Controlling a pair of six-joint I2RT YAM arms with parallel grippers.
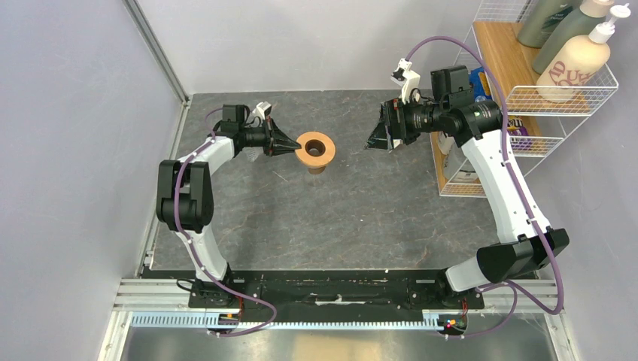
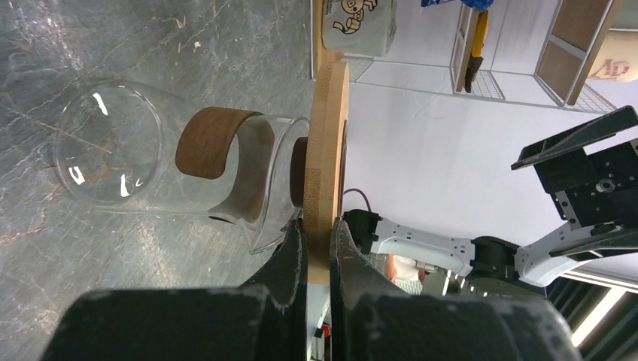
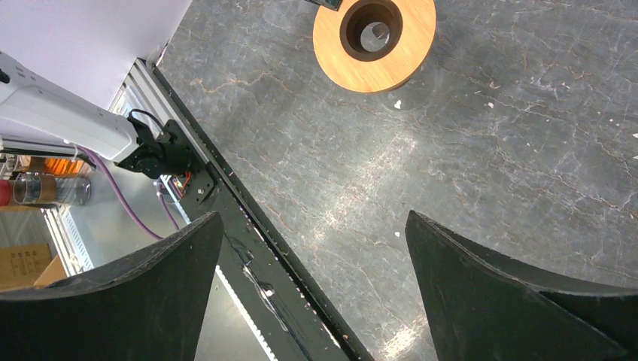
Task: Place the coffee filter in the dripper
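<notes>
The dripper [image 1: 315, 150] stands left of the table's middle: a tan wooden ring over clear glass. In the left wrist view the ring [image 2: 329, 135] is edge-on, with the clear glass [image 2: 120, 150] and a dark brown band to its left. My left gripper [image 1: 290, 145] is shut on the ring's rim, one finger on each face [image 2: 318, 233]. My right gripper [image 1: 376, 135] is open and empty [image 3: 314, 218], held above the table to the right of the dripper [image 3: 376, 45]. The coffee filter is not in view.
A white wire rack [image 1: 527, 98] with wooden shelves, bottles [image 1: 575, 56] and packets stands at the back right, behind my right arm. Grey walls close off the left and back. A black rail [image 1: 338, 289] runs along the near edge.
</notes>
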